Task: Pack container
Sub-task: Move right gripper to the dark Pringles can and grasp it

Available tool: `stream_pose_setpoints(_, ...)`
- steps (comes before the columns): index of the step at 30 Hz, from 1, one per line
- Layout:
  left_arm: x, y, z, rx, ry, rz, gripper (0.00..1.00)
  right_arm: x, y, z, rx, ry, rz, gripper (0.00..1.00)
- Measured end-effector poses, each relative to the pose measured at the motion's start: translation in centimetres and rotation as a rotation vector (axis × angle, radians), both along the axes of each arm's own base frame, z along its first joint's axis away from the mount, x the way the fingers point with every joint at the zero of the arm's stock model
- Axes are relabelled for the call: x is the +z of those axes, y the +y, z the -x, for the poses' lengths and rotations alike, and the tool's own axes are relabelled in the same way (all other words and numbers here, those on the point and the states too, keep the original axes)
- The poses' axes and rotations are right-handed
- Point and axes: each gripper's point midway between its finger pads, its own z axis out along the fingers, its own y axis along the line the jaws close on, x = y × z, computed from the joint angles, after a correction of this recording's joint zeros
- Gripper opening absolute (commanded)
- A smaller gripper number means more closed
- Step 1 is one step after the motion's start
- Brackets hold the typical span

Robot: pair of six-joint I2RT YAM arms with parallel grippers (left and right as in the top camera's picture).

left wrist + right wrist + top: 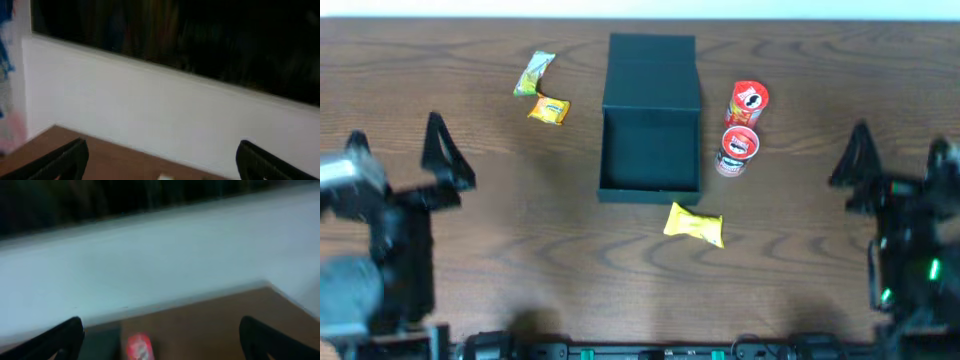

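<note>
Sitting open at the centre back of the counter (pixel 520 250), the container (pixel 650 150) has its lid flap folded away toward the far edge. Two red snack cans (pixel 748 103) lie just to its right, a yellow packet (pixel 694 224) just in front, and two more packets (pixel 535 75) off to its left. The left fingers (pixel 65 160) and right fingers (pixel 60 340) stand spread wide, grasping nothing, well apart from everything.

text: none legible; red can (pixel 748 102): mascot logo, possibly Pringles
</note>
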Motion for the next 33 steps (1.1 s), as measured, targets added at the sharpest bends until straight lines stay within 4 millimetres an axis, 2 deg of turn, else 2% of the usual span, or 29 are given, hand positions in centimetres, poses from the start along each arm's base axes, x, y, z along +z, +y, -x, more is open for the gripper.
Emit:
stream_pose_setpoints(3, 2.0, 0.2, -1.8, 0.001, 0.131, 0.006, 0.96, 1.4, 0.1, -3.8, -0.006, 0.147, 0.011, 0.99)
stream_pose_setpoints(4, 2.2, 0.2, -2.7, 0.000, 0.203, 0.012, 0.96, 1.2, 0.2, -5.4, -0.005, 0.221, 0.015, 0.99)
stream_pose_setpoints(5, 2.3, 0.4, -3.6, 0.000, 0.252, 0.017, 0.96, 0.3, 0.3, -6.6, -0.003, 0.308, 0.015, 0.99)
stream_pose_setpoints(7, 0.7, 0.6, -4.9, 0.004, 0.413, 0.031, 0.96, -1.6, 0.3, -8.2, -0.007, 0.446, 0.011, 0.99)
stream_pose_setpoints(10, -3.0, 0.8, -6.9, 0.007, 0.653, 0.053, 0.95, -4.9, 0.8, -10.1, 0.000, 0.645, -0.012, 0.99)
stream_pose_setpoints(12, -6.9, 0.4, -9.4, -0.030, 0.806, 0.079, 0.95, -7.5, 1.8, -11.6, 0.044, 0.735, -0.047, 0.99)
stream_pose_setpoints(15, -12.3, -1.2, -11.9, -0.133, 0.982, 0.139, 0.95, -10.8, 4.2, -13.1, 0.166, 0.833, -0.111, 0.99)
stream_pose_setpoints(19, -17.6, -2.1, -14.0, -0.194, 1.139, 0.191, 0.95, -14.1, 7.5, -13.1, 0.331, 0.961, -0.217, 0.99)
stream_pose_setpoints(22, -21.5, -2.7, -14.5, -0.233, 1.261, 0.227, 0.95, -15.9, 8.6, -13.2, 0.359, 1.029, -0.280, 0.99)
stream_pose_setpoints(25, -25.0, -3.3, -15.0, -0.276, 1.362, 0.245, 0.95, -18.5, 7.8, -12.4, 0.222, 1.146, -0.325, 0.99)
stream_pose_setpoints(27, -27.5, -3.7, -15.3, -0.297, 1.431, 0.263, 0.95, -20.2, 8.0, -12.6, 0.133, 1.191, -0.314, 0.99)
stream_pose_setpoints(30, -30.0, -4.1, -15.1, -0.311, 1.512, 0.276, 0.95, -22.5, 9.7, -13.3, 0.054, 1.222, -0.278, 0.98)
stream_pose_setpoints(31, -30.4, -4.2, -14.8, -0.312, 1.532, 0.280, 0.95, -23.2, 10.2, -13.3, 0.042, 1.238, -0.269, 0.94)
stream_pose_setpoints(33, -30.9, -4.2, -14.7, -0.312, 1.550, 0.284, 0.95, -25.5, 11.3, -13.3, 0.010, 1.292, -0.243, 0.94)
